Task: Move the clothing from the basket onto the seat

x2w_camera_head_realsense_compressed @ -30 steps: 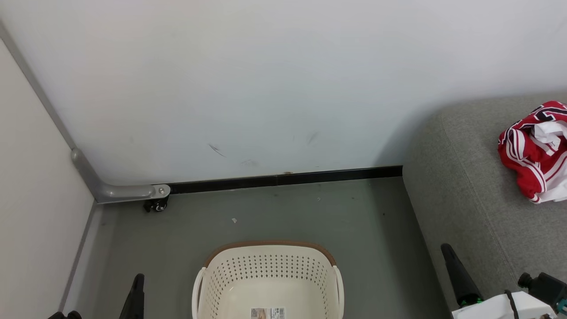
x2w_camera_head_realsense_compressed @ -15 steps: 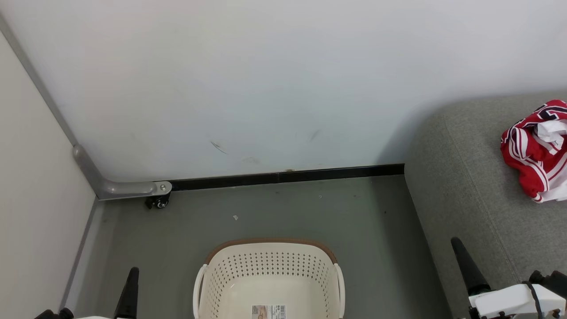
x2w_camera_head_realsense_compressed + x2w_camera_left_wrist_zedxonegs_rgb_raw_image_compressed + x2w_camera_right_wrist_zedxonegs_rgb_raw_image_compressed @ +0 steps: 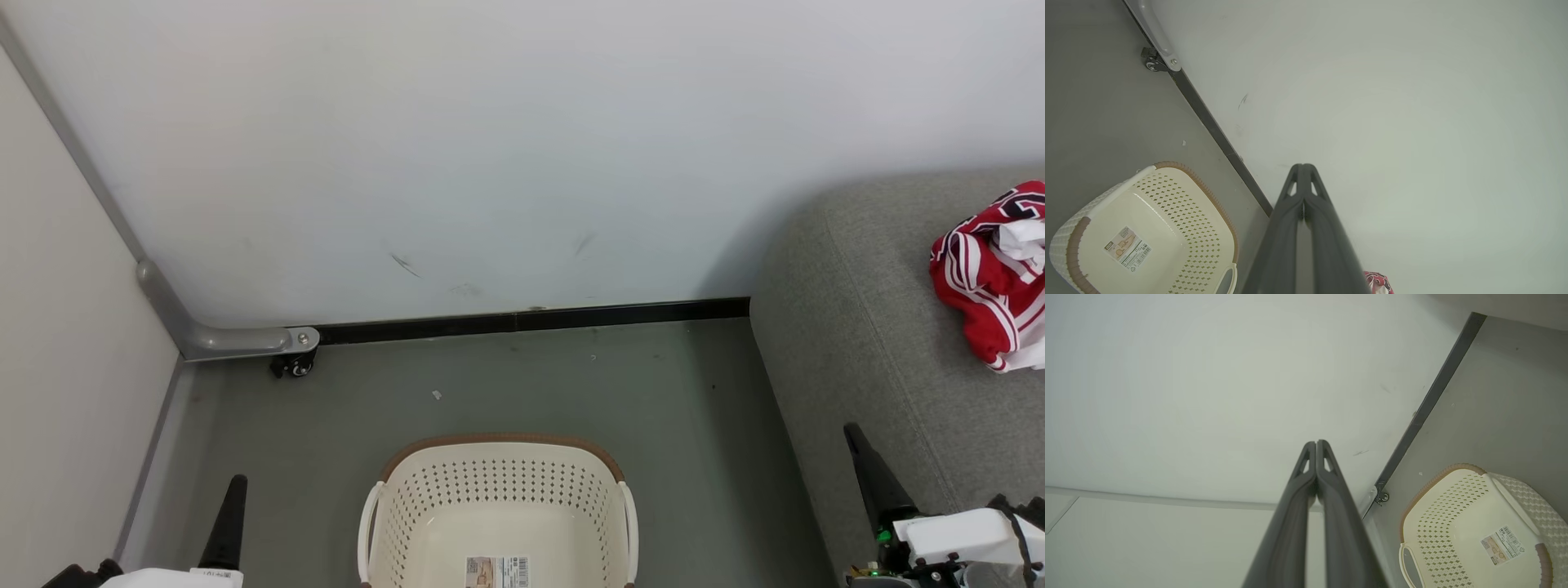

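The clothing [image 3: 992, 278] lay bunched on the seat [image 3: 882, 367], well apart from the basket [image 3: 500, 442]. The left gripper [image 3: 237, 483] and right gripper [image 3: 851, 431] were both fully closed, holding nothing.

Bright, even indoor light, a soft shadow darkened the white wall [image 3: 506, 147] beside the grey sofa [image 3: 865, 367], head view was sharp, wrist views were hazier, greenish, slightly bowed at edges.

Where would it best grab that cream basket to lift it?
Probably by a white side handle of the basket, coming down from above: each handle is a thin loop standing off the side, and the basket sits upright and empty.
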Available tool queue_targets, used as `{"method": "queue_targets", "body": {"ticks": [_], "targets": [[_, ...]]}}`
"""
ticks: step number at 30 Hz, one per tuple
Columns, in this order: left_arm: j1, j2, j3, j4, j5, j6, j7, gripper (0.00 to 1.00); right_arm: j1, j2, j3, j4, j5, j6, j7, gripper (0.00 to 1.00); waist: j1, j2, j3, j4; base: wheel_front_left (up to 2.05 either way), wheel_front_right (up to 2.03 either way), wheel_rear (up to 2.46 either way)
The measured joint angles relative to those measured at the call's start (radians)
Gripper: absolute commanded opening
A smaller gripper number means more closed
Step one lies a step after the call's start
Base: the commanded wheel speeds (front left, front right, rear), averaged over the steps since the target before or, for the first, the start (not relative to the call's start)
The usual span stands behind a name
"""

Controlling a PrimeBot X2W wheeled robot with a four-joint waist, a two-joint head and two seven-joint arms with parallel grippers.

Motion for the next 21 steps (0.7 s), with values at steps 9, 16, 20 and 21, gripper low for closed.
{"method": "queue_targets", "body": {"ticks": [9,16,20,21], "targets": [[-0.023,0.0,0.014,0.002,-0.083,-0.001,0.026,0.0,-0.004,-0.007,-0.013,0.016,0.124,0.0,0.023,0.0,-0.0002,0.0,0.005,0.003,0.0,0.0,0.0],[-0.033,0.001,0.028,0.006,-0.162,-0.002,0.051,0.0,-0.025,-0.018,-0.021,0.033,0.234,0.0,0.041,0.0,-0.0002,0.0,0.008,0.006,0.0,0.0,0.0],[-0.044,0.001,0.035,0.006,-0.201,-0.007,0.063,0.0,-0.038,-0.02,-0.023,0.04,0.292,0.0,0.05,0.0,-0.0003,0.0,0.01,0.008,0.0,0.0,0.0],[-0.044,0.001,0.035,0.006,-0.203,-0.009,0.063,0.0,-0.041,-0.02,-0.024,0.04,0.295,0.0,0.053,0.0,-0.0003,0.0,0.01,0.008,0.0,0.0,0.0]]}}
